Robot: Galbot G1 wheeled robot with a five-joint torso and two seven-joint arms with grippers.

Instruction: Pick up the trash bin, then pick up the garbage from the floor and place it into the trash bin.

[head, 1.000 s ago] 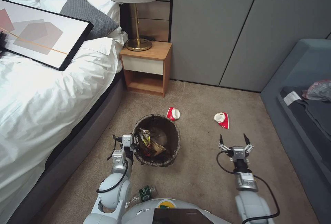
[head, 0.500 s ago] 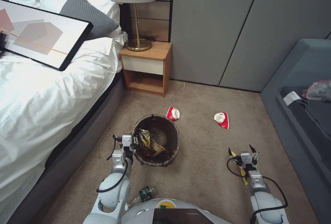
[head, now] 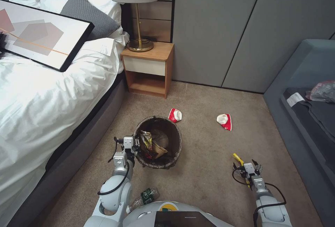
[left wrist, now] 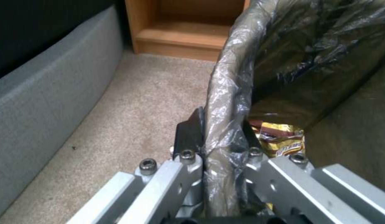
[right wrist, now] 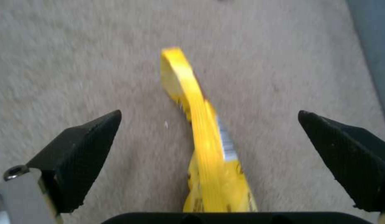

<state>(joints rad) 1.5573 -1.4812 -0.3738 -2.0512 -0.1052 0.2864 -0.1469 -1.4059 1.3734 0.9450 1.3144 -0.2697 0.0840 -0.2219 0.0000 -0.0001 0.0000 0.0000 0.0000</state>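
A: Where does the right end effector (head: 246, 165) sit?
B: Low in the lower right of the head view, down at the carpet (head: 206, 171). Its fingers (right wrist: 82, 155) are spread apart, and the yellow snack wrapper (right wrist: 200, 130) lies lengthwise between them, touching neither pad. In the head view the wrapper's far end pokes out just above the tool.

A: And the left one?
B: The left end effector (left wrist: 219, 132) is clamped on the near-left rim of the trash bin (head: 158, 142), one finger outside, one inside, pinching the dark bag liner (left wrist: 225, 102). The bin sits centre-low in the head view, with wrappers and tan paper inside.

A: Other litter?
B: Two crumpled red-and-white wrappers: one (head: 175, 115) just beyond the bin's far rim, another (head: 224, 121) farther right, well above the right tool. A clear green-labelled bottle (head: 144, 196) lies at the bottom edge, beside the left arm.
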